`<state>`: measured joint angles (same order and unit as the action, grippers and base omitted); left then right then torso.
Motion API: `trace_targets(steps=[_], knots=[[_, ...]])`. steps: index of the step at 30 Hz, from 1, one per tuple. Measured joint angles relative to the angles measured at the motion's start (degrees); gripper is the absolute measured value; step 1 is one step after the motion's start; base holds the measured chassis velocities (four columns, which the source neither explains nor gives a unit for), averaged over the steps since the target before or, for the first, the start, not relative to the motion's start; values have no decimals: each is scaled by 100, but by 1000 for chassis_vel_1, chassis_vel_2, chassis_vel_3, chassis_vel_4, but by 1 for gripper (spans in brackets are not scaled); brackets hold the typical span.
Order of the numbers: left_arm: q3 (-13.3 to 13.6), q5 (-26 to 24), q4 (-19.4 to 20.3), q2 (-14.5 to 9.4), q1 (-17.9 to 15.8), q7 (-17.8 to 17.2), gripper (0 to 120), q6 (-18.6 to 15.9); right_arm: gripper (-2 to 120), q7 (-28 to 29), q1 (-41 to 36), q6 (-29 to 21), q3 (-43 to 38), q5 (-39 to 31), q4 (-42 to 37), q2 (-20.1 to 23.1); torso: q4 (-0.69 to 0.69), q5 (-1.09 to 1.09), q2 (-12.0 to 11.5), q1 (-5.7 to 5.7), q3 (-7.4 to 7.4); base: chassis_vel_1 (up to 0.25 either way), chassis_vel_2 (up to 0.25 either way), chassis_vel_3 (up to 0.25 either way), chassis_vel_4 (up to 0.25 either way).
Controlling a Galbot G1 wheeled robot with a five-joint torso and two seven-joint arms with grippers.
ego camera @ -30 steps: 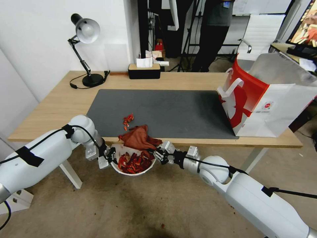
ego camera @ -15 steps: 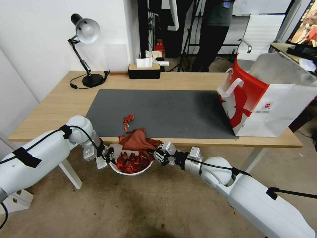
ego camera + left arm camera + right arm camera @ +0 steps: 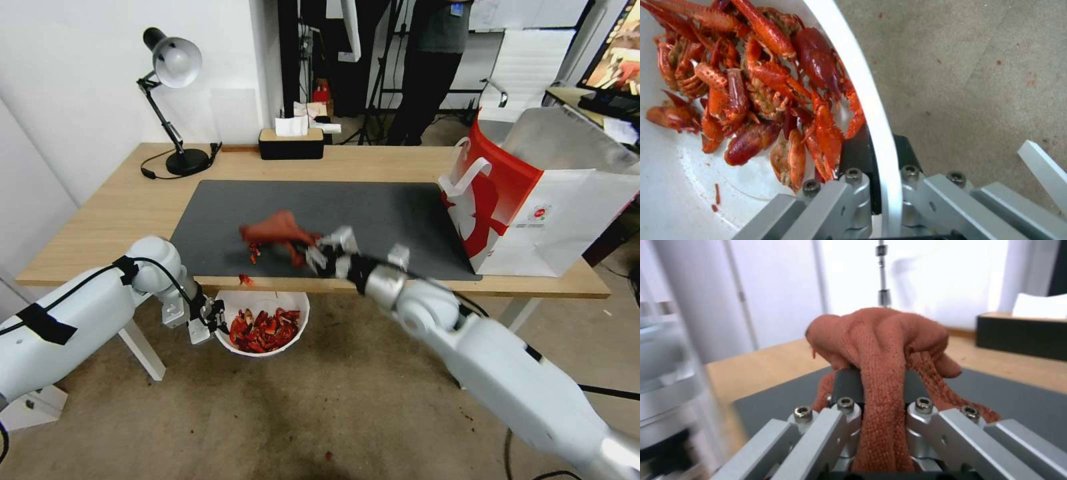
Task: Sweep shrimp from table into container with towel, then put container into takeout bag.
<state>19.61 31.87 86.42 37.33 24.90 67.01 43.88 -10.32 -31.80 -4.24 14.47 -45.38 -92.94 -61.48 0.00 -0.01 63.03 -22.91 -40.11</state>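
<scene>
Rust-red towel (image 3: pixel 277 230) pinched by right gripper (image 3: pixel 308 255), blurred | left gripper (image 3: pixel 217 321) clamps container (image 3: pixel 293 337) rim

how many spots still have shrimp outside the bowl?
2: a small cluster on the mat under the towel, one piece at the table edge above the container. The towel may hide more.

Rust-red towel (image 3: pixel 275 230), red-orange shrimp (image 3: pixel 261 331), white container (image 3: pixel 297 303), dk grey mat (image 3: pixel 373 220).

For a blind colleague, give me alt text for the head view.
The right gripper holds the towel over the mat, while the left gripper holds the container of shrimp below the table edge.
</scene>
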Motion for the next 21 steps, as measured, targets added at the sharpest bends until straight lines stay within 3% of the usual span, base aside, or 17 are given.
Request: trace_targets(steps=[5, 7, 8, 10, 14, 21], knots=[[-108, 1, -12, -30, 76, -3, 0, 21, 5, -7, 645, 33, 413, 275, 1143, -505, 0, -1, 0, -1, -1, 0, 0, 0, 0], [-199, 2, -19, -58, 147, -5, 0, 37, 5, -71, 1167, 163, 665, 685, 2144, -1000, 1, -1, 0, 0, -1, 0, 0, 0, 0], [-199, 2, -19, -58, 147, -5, 0, 37, 5, -71, 1167, 163, 665, 685, 2144, -1000, 1, -1, 0, 0, -1, 0, 0, 0, 0], [-262, 4, -20, -79, 202, -5, 0, 51, 5, -93, 1488, 209, 774, 821, 2876, -1364, 2, -1, 0, -1, -1, 0, 0, 0, 0], [-359, 5, -9, -96, 284, -8, 0, 66, 5, -183, 1717, 194, 917, 894, 3442, -1611, 2, 0, 0, -1, 0, 0, 0, 0, 0], [-447, 7, -10, -102, 358, -12, 0, 116, 5, -504, 1628, 36, 1151, 893, 3387, -1468, -3, 0, 0, -1, 0, 0, 0, 0, 0]])
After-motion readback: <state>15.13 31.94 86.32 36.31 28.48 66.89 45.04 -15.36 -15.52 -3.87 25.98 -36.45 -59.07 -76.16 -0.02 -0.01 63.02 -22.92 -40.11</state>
